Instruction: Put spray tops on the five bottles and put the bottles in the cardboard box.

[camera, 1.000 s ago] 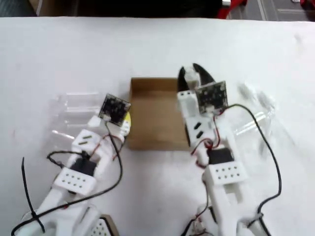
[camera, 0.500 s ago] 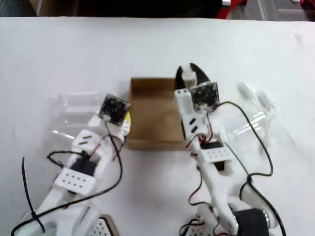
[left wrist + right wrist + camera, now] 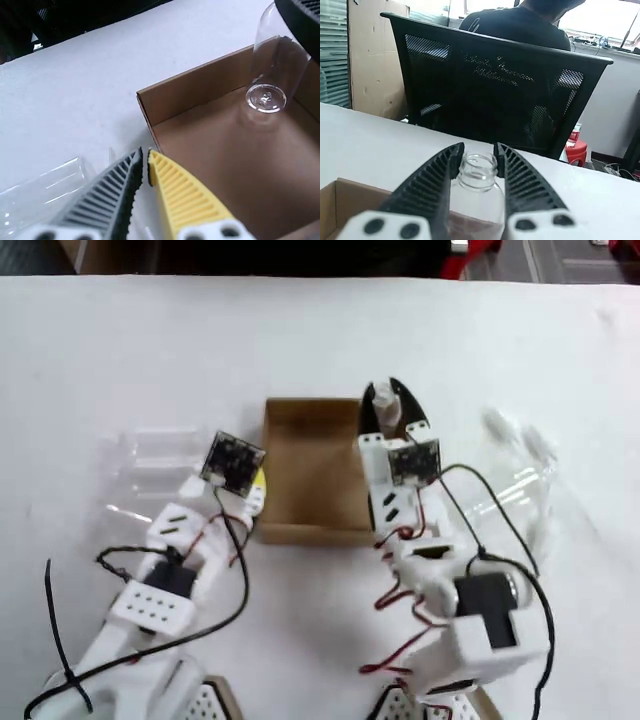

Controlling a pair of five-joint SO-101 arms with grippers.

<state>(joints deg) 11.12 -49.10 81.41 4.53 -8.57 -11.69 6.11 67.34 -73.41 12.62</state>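
Clear bottle [image 3: 476, 200], uncapped, is clamped at its neck by the right gripper [image 3: 478, 152] over the cardboard box [image 3: 310, 470]. The left gripper [image 3: 145, 160] sits beside it, nearly closed, empty.

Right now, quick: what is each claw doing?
Left gripper: closed, empty.
Right gripper: closed on a clear bottle.

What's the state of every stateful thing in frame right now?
cardboard box: open, nothing lying inside
right pincer: shut on the bottle's neck
bottle: upright, no spray top, held inside the box's right side; floor contact unclear
left pincer: shut, empty, beside the box
clear bottles left of box: lying on their sides
clear bottles right of box: lying on their sides
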